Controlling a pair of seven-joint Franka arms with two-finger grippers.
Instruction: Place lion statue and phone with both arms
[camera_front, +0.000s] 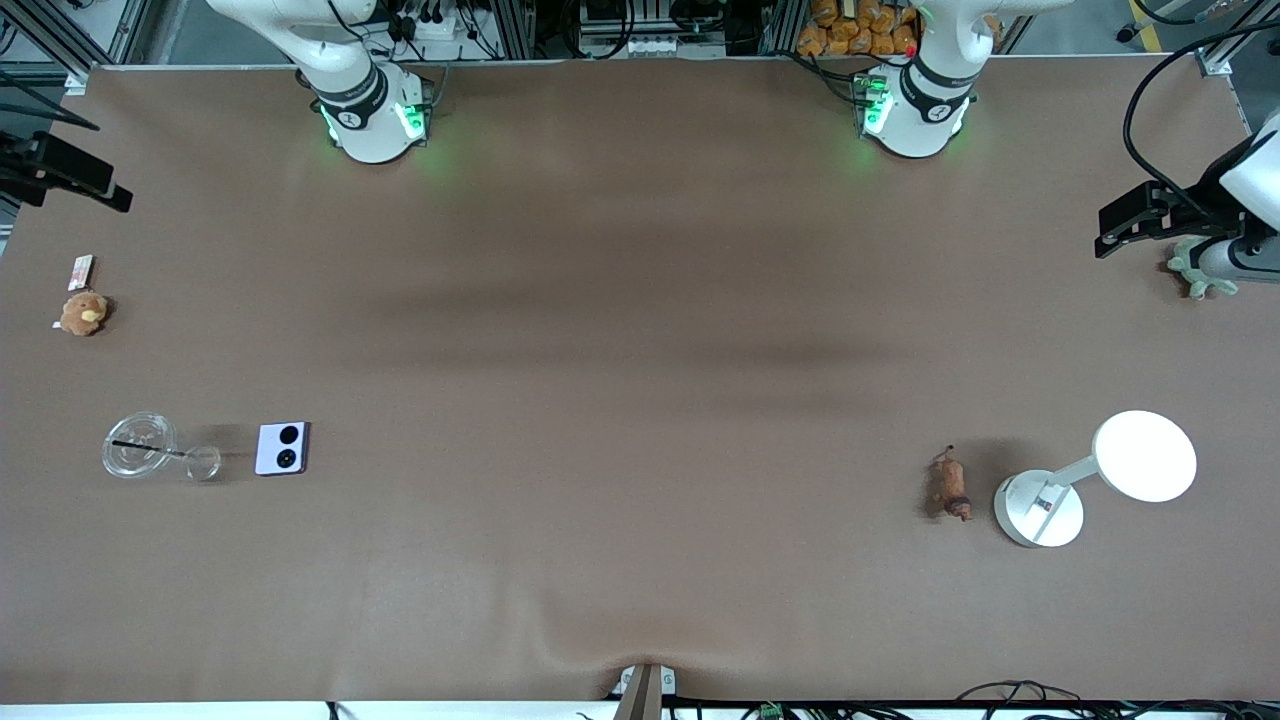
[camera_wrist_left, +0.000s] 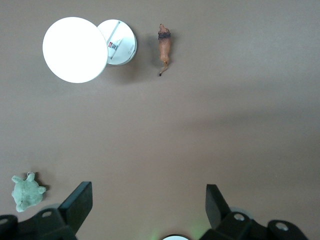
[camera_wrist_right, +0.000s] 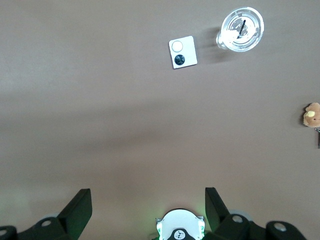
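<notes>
Brown table (camera_front: 640, 400), both grippers agape, empty.

I work in a robotics lab. My two arm bases (camera_front: 372, 115) are bolted to a brown-covered counter (camera_front: 640, 300), ringed by aluminium framing (camera_front: 60, 40), cables (camera_front: 1150, 90) and power strips (camera_front: 650, 45).

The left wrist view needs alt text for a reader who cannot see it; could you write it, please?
The left hand hangs open and empty high over the brown table. Below lie the lion statue beside a white lamp, and a green plush turtle apart from both.
</notes>
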